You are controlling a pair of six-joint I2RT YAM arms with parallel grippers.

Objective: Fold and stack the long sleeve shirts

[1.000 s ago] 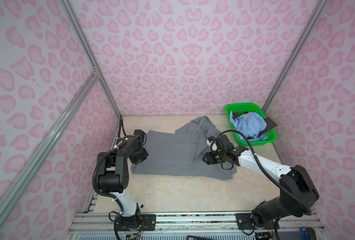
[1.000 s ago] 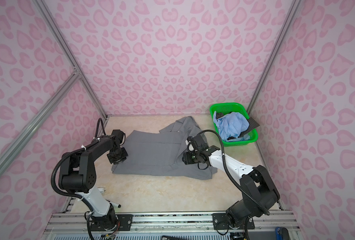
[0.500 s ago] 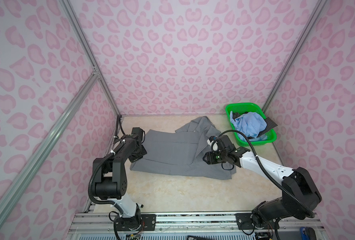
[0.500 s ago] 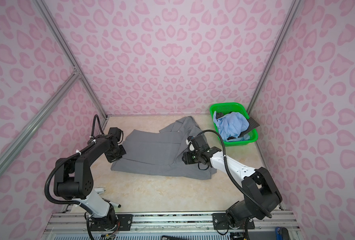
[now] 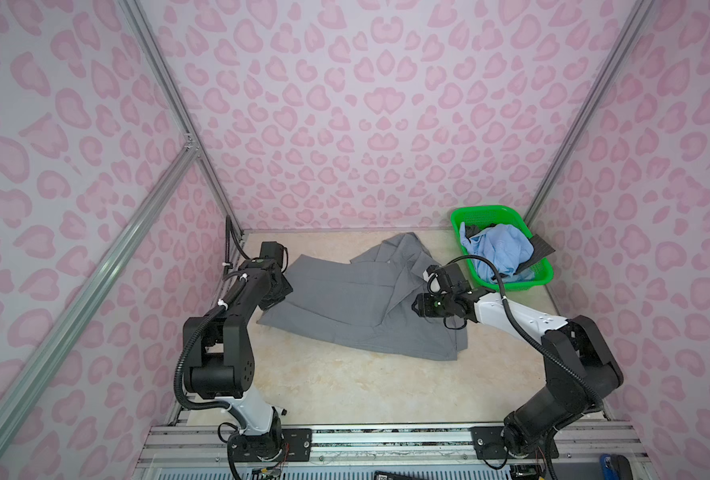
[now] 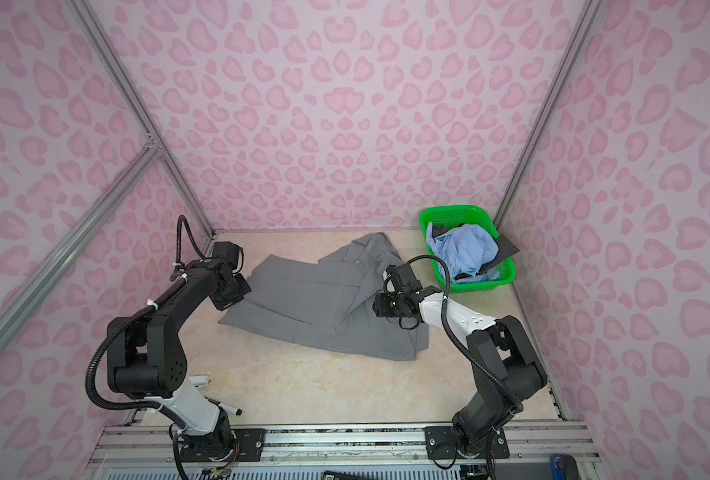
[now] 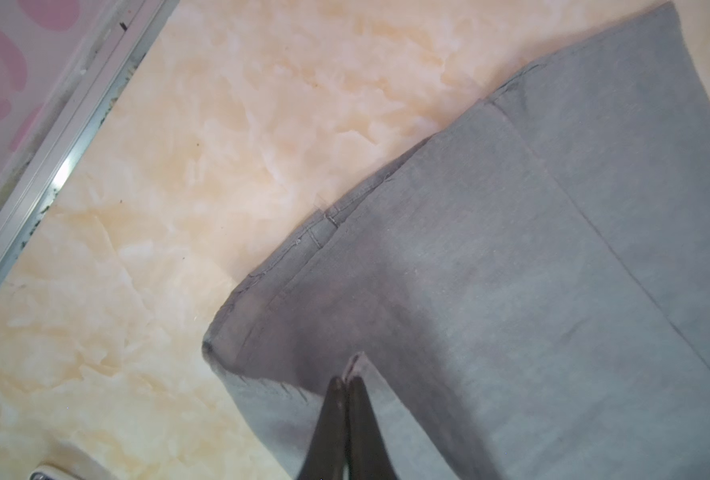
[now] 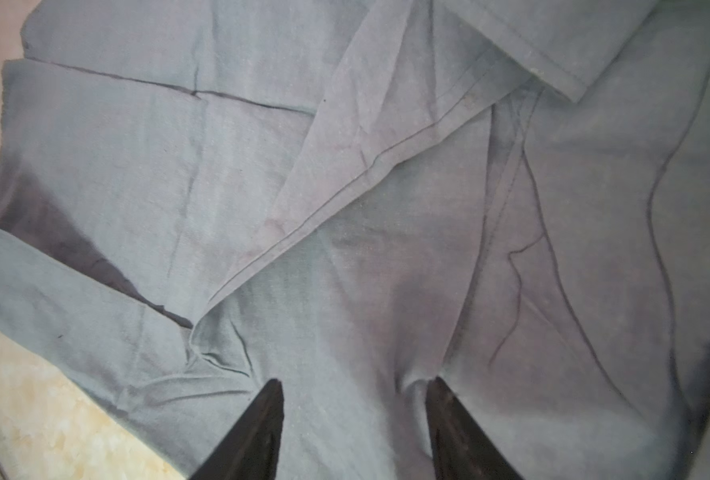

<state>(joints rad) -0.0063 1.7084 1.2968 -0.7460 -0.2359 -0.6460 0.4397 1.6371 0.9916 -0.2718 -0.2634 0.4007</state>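
Left end effector (image 7: 347, 381) onto shirt hem (image 7: 261, 376)

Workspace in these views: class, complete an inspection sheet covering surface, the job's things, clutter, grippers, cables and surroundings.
Surface: beige marbled table, bare in front of the shirt.
Job's things: grey shirt spread out, partly folded; light blue shirt and dark garment bunched in the green basket at the back right.
Clutter: pen-like item by the left arm's base, unclear.
Grippers: left gripper shut on the grey shirt's edge; right gripper open, tips above the cloth.
Cables: black cable loops over the right wrist.
Surroundings: pink patterned walls, aluminium frame.
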